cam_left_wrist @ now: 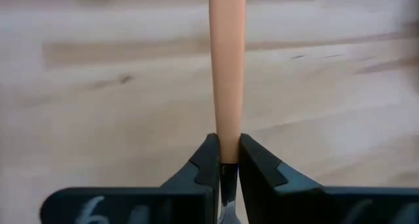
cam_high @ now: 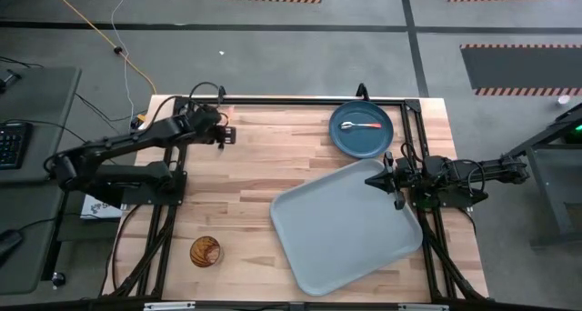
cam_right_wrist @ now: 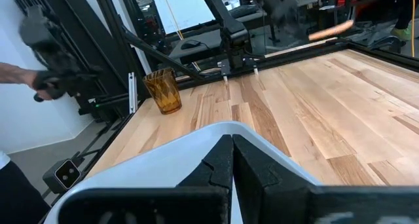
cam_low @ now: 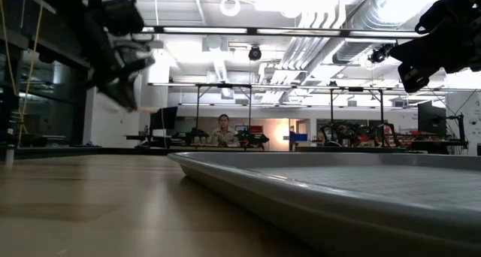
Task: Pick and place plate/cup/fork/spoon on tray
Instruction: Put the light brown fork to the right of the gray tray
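Observation:
My left gripper (cam_high: 224, 132) is at the table's far left, above the wood, shut on the fork (cam_left_wrist: 226, 67), whose orange handle sticks out past the fingers. It also shows far off in the right wrist view (cam_right_wrist: 330, 31). The dark teal plate (cam_high: 361, 129) lies at the far right with the spoon (cam_high: 362, 125) on it. The pale tray (cam_high: 350, 225) lies flat at the near right. The amber cup (cam_high: 205, 252) stands upright at the near left. My right gripper (cam_high: 389, 179) is shut and empty above the tray's far right corner. My left gripper pinches the fork between its two fingers at the lower end of the orange handle (cam_left_wrist: 226, 152), where it meets the metal neck (cam_left_wrist: 226, 211). The handle runs straight out from between the fingertips. The fork is lifted clear of the table.
Bare wood lies between the left gripper and the tray. A black frame rail (cam_high: 300, 102) runs along the table's far edge. A person's hand (cam_right_wrist: 19, 76) shows beyond the table's near side, and another person sits far off in the room (cam_low: 223, 129).

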`<state>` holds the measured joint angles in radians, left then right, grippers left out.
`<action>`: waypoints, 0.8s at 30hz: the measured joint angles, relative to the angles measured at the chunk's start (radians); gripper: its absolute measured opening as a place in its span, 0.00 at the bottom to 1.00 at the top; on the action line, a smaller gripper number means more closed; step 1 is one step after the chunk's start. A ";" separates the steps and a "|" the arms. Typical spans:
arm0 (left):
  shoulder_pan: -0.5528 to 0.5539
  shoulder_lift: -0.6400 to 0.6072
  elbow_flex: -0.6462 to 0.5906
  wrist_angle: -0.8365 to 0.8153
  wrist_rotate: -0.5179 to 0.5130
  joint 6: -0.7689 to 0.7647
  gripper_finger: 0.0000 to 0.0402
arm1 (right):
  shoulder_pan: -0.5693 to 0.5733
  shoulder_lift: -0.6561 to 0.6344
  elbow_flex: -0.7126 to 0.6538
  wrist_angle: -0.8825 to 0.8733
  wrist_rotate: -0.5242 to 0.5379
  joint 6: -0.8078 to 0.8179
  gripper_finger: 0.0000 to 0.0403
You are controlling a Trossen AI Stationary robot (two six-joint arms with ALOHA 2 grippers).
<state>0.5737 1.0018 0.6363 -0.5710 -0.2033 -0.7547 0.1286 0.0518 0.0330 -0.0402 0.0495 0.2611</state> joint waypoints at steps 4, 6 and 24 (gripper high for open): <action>-0.051 0.006 0.105 -0.019 0.032 0.072 0.06 | 0.000 0.000 0.000 0.000 0.000 0.000 0.00; -0.082 0.021 0.162 -0.029 0.040 0.099 0.06 | 0.000 0.000 0.000 0.000 0.000 0.000 0.00; -0.422 0.271 0.554 -0.178 0.137 0.395 0.07 | 0.000 0.000 0.000 0.000 0.000 0.000 0.00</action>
<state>0.1517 1.2732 1.1907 -0.7493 -0.0661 -0.3596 0.1284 0.0517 0.0330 -0.0402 0.0494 0.2611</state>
